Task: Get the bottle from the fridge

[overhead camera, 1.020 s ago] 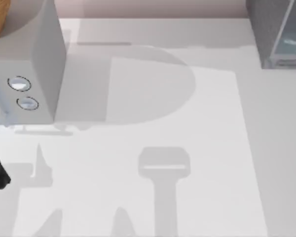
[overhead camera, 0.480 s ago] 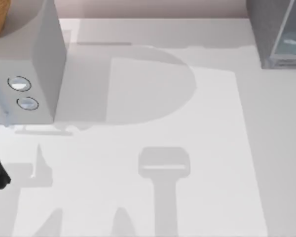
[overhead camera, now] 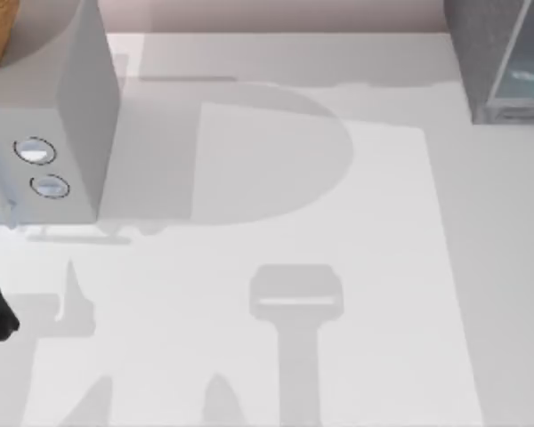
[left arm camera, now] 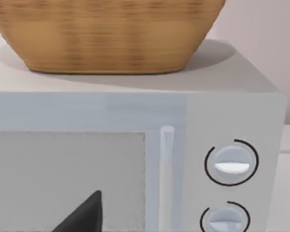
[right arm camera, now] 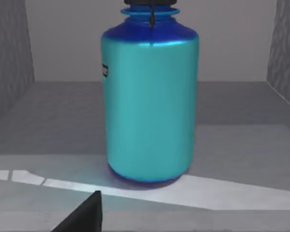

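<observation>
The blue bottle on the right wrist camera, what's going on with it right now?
The bottle stands upright on the grey floor inside the fridge, which sits at the table's far right corner. The right arm's wrist camera looks straight at it from close by, with one dark fingertip low in front and not touching it, so nothing is gripped yet. The left arm faces the grey box with two round dials, which carries a woven basket on top.

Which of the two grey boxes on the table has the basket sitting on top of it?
The grey box with two round dials at the table's left carries the woven basket. The fridge at the far right has a glassy blue-tinted panel and no dials.
</observation>
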